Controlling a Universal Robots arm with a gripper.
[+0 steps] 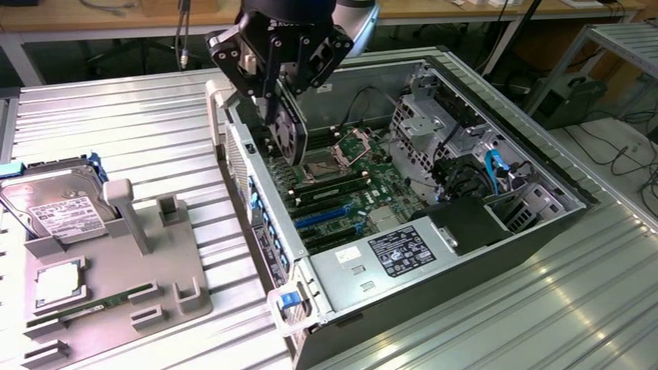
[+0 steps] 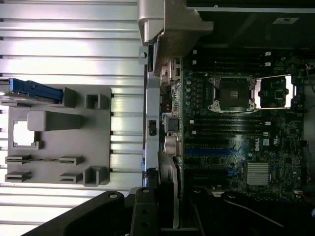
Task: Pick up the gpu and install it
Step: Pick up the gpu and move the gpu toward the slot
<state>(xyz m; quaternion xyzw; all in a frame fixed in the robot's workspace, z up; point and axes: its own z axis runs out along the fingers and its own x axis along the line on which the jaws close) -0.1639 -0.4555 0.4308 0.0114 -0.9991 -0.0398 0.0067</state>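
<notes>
Above the open case [image 1: 463,308], the gripper [image 1: 280,83] is clamped on the gpu [image 1: 290,129]; card hangs upright below it.

hand [image 1: 280,91]: one
gpu [image 1: 289,132]: one
case [image 1: 463,308]: one
tray [image 1: 190,308]: one
hard drive [image 1: 60,206]: one
memory stick [image 1: 95,304]: one on the tray
chip [image 1: 58,284]: one on the tray
socket [image 2: 229,93]: one
heatsink [image 2: 258,173]: one
power supply [image 1: 403,254]: one
blue slot [image 1: 320,219]: one, as far as the crowded board lets me count
blue cable [image 1: 491,168]: one
counter [image 1: 123,123]: one
</notes>
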